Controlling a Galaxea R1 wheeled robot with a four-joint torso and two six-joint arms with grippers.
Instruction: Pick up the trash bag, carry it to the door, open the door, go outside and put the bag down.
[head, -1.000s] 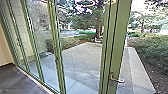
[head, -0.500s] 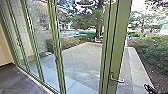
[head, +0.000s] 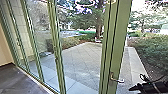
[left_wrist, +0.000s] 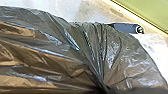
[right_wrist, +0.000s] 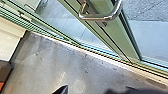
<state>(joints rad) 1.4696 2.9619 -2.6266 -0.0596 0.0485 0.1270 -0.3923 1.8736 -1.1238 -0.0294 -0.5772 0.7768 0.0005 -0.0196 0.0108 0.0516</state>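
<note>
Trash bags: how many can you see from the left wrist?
1. The dark, shiny trash bag is in the left wrist view, above the floor, with its creases bunching together. Another could be hidden behind it.

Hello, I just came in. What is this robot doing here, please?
The robot is indoors at a green-framed glass door, with a paved yard beyond it. A dark trash bag is bunched up close to the left wrist camera, so the left arm seems to be carrying it. The right gripper is near the metal door handle, but not holding it.
</note>
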